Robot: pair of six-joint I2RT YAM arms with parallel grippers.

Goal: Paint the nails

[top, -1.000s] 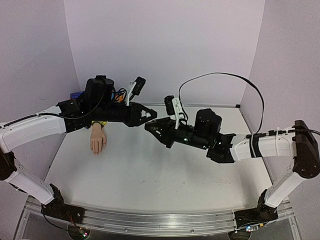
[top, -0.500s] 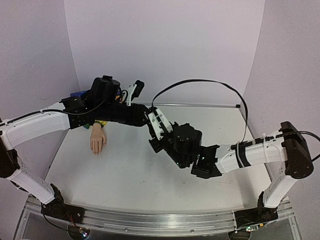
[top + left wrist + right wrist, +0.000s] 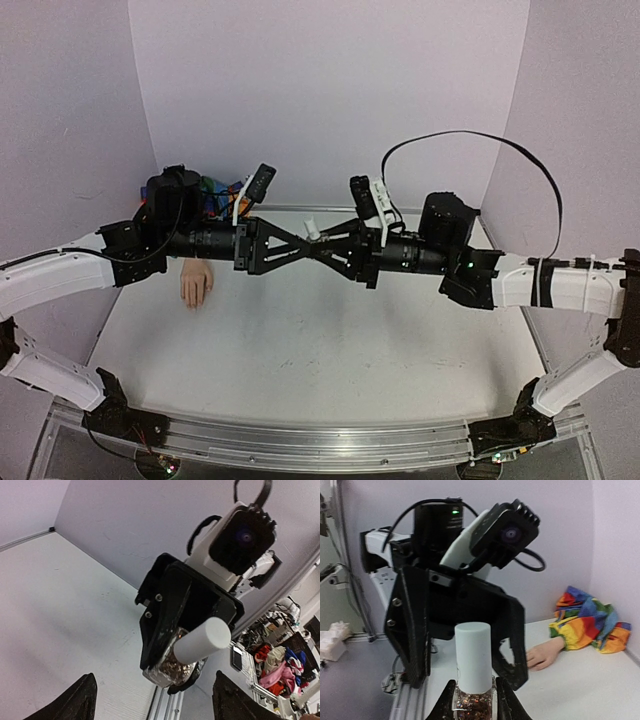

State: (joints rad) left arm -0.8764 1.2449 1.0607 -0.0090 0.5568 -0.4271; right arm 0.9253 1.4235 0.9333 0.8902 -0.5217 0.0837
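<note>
My right gripper [image 3: 322, 247] is shut on a small bottle of glittery polish [image 3: 472, 706] with a white cap [image 3: 473, 655]. The cap [image 3: 202, 640] points into the gap of my left gripper [image 3: 298, 246], which faces it tip to tip above the table's middle. The left gripper is open, its fingers [image 3: 412, 630] wide on either side and clear of the cap. The pale mannequin hand [image 3: 196, 283] lies palm down at the back left with its rainbow sleeve [image 3: 587, 620]. Its nails are too small to make out.
The white table [image 3: 300, 360] is walled by lilac panels at the back and sides. A metal rail [image 3: 300, 445] runs along the near edge. A black cable [image 3: 470, 140] loops above the right arm.
My left gripper's jaws have opened. The right arm swung down towards the left with the bottle, then rose again, and now lines up nose to nose with the left gripper.
</note>
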